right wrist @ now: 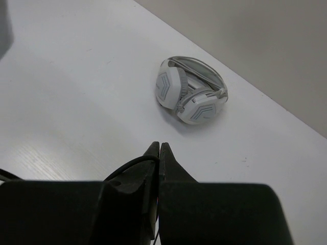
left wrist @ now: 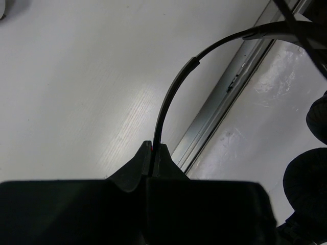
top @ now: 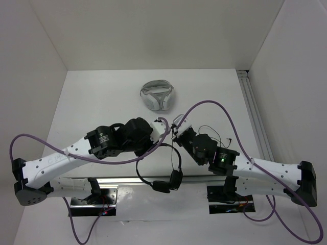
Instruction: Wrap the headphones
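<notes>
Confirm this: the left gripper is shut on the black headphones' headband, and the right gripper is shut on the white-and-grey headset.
Wrong on the right gripper: it is shut on the thin black cable, not the white-and-grey headset, which lies apart on the table, as the right wrist view shows. The left gripper is shut on the headband.

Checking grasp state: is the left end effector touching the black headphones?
Touching. The left wrist view shows the left end effector shut on the headphones, their thin headband emerging from between its closed fingertips.
</notes>
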Controlling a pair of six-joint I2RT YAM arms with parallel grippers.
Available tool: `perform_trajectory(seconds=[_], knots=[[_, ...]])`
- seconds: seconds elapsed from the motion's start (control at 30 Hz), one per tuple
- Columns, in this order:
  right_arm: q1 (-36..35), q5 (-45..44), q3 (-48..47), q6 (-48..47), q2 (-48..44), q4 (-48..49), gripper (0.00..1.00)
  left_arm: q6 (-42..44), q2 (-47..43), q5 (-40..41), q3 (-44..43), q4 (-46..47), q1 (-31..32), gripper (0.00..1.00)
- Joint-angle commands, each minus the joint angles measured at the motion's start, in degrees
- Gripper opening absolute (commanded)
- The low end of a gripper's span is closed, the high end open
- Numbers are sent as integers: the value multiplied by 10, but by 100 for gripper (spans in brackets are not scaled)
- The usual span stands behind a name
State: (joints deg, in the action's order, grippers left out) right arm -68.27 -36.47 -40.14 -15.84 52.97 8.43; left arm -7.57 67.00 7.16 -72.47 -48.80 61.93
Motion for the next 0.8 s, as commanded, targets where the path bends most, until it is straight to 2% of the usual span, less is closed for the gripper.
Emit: perform_trajectory(seconds=[0.0, 0.33, 0.53, 0.63, 0.77], knots=[[1, 36, -14, -6, -6, 8, 1, 7, -30, -19, -6, 29, 0, 0], [55, 125, -20, 24, 32, -10, 1, 12, -88, -23, -11, 46, 0, 0], [93, 206, -26, 40, 53, -22, 1, 5, -148, 32, -11, 83, 0, 0], [99, 256, -19, 45, 53, 3, 4, -5, -165, 72, -11, 99, 0, 0], [105, 367, 6, 73, 70, 96, 8, -22, -179, 109, -11, 132, 0, 0]])
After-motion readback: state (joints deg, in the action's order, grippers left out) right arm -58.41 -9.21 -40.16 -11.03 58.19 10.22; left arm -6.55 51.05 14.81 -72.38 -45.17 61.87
